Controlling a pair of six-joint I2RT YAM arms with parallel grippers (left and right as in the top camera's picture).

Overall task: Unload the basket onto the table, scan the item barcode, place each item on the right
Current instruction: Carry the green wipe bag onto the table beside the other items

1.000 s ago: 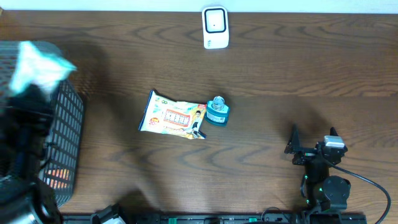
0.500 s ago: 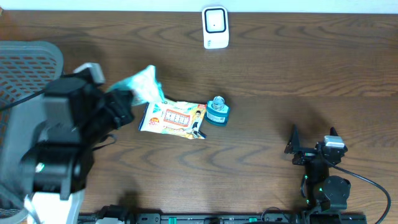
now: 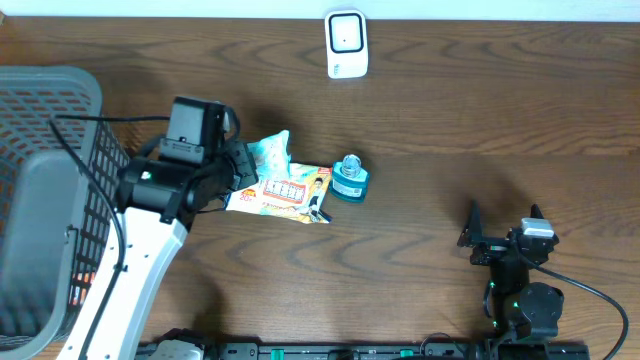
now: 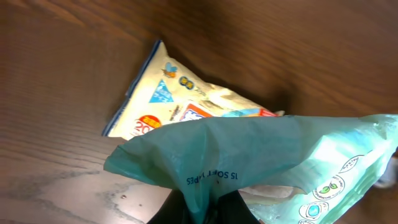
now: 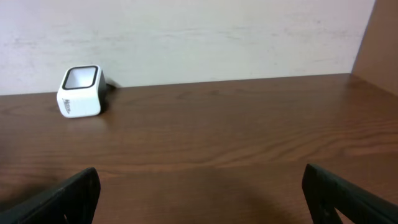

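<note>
1 dark brown wood-grain table (image 3: 450,130) spreads under and all around the right gripper (image 5: 200,190). Straight ahead of that gripper, past the table's far edge, rises a pale off-white wall (image 5: 217,37), faintly smudged. Ahead and to its right, a brown panel (image 5: 380,43) cuts across the wall's upper corner. Soft, even light falls from above, leaving a dull sheen on the wood ahead of the gripper and a faint darker patch just before it.

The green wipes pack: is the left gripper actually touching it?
Touching. The left wrist view shows the left gripper closed on the bottom edge of the green wipes pack.
</note>
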